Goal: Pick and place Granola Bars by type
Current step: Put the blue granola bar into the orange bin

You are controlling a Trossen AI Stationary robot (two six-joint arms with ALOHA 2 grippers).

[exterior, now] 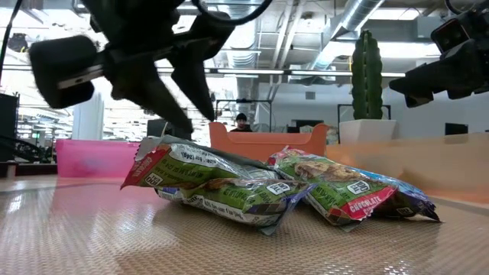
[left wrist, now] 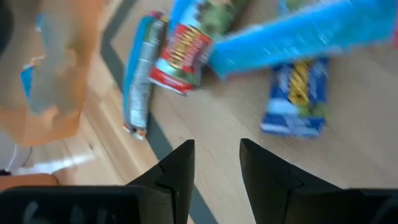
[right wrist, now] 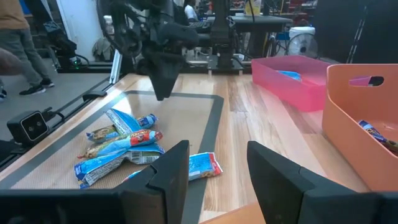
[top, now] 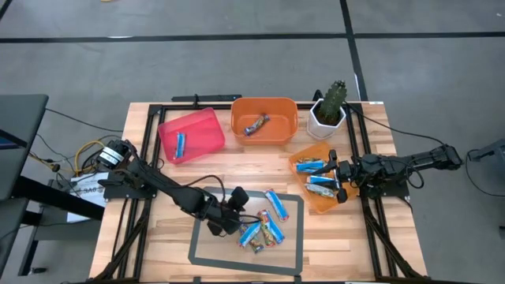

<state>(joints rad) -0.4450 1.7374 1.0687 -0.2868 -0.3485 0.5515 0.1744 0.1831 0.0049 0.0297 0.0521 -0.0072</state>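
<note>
The left gripper (top: 239, 207) hangs over the grey-bordered mat (top: 207, 254) at the front of the table (top: 142, 126), just beside the loose pile of granola bars (top: 264, 229); its fingers (left wrist: 180, 168) stand partly apart with only bare mat between them, and it holds nothing. The pile lies on the mat's right half, mostly blue wrappers with a few green and red ones mixed in, some lying across each other. The low view shows two green-wrapped bars (exterior: 229, 183) nearest the camera, resting on the mat with the left gripper above and behind them, not touching. The right gripper (top: 341, 178) sits over the flat orange tray (top: 304, 156) at the right side of the table, where several blue bars (top: 319, 180) lie. Its fingers (right wrist: 168, 171) are spread with an open gap and nothing is gripped between them. One blue bar (top: 180, 144) lies in the pink bin (top: 201, 120) at the back left. One brown-wrapped bar (top: 256, 125) lies in the orange bin (top: 264, 104) at the back centre. A potted cactus (top: 331, 102) stands in a white pot at the back right, just beside the orange bin. A person (right wrist: 18, 31) shows in the room beyond the table in the right wrist view.
</note>
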